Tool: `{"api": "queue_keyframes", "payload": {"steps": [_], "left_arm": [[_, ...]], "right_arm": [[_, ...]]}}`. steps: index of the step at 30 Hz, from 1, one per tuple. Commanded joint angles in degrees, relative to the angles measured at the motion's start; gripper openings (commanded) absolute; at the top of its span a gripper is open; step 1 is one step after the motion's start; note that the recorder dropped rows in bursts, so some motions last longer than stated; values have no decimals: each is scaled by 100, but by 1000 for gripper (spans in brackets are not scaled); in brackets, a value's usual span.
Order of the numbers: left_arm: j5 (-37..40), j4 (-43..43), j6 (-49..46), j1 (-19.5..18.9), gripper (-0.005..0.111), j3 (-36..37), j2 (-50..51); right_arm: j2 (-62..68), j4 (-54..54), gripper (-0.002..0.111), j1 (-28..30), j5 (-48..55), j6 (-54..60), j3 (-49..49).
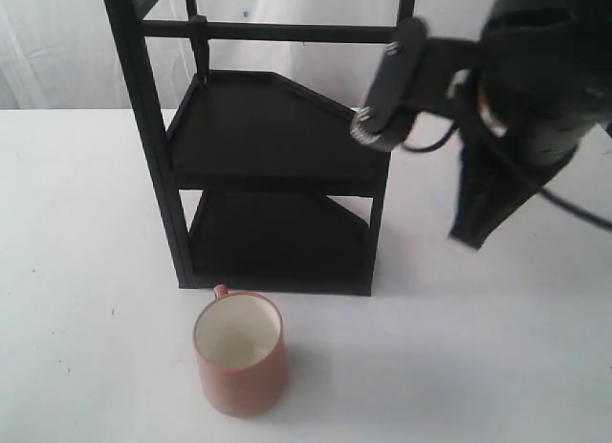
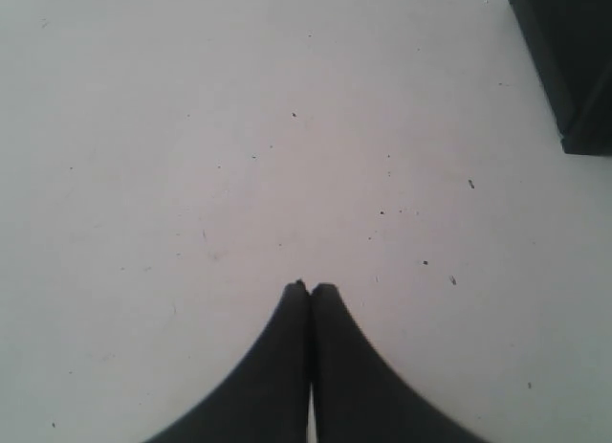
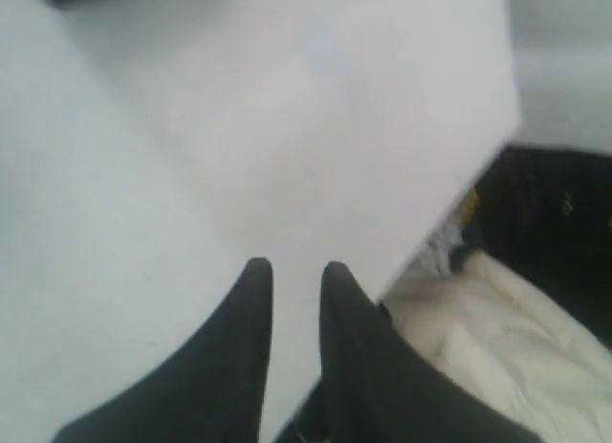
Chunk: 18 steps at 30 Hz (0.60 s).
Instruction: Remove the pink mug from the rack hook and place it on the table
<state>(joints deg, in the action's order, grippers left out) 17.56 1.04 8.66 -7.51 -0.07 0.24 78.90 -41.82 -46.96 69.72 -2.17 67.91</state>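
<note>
The pink mug [image 1: 240,362] stands upright on the white table [image 1: 86,271], just in front of the black rack [image 1: 273,137], its thin handle turned toward the rack's base. Nothing hangs from the rack hook [image 1: 198,26] on the top crossbar. My right gripper [image 1: 470,234] hangs raised to the right of the rack, far from the mug; in the right wrist view my right gripper [image 3: 292,268] is open and empty above the table edge. My left gripper [image 2: 310,288] is shut on nothing over bare table [image 2: 239,156] and is outside the exterior view.
A corner of the rack's base [image 2: 574,70] shows in the left wrist view. Beyond the table edge [image 3: 449,204], a cream cloth [image 3: 497,347] lies below on the right arm's side. The right arm's body [image 1: 535,70] looms beside the rack's upper shelf.
</note>
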Motion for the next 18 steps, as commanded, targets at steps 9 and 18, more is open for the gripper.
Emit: {"api": "queue_keyframes", "payload": {"steps": [9, 18], "left_arm": [[163, -7, 29, 35, 0, 7, -24], [163, -7, 29, 35, 0, 7, -24]], "right_arm": [[858, 2973, 0, 5375, -2272, -1109, -905], [-591, 3621, 0, 5430, -6676, -1670, -3685]]}}
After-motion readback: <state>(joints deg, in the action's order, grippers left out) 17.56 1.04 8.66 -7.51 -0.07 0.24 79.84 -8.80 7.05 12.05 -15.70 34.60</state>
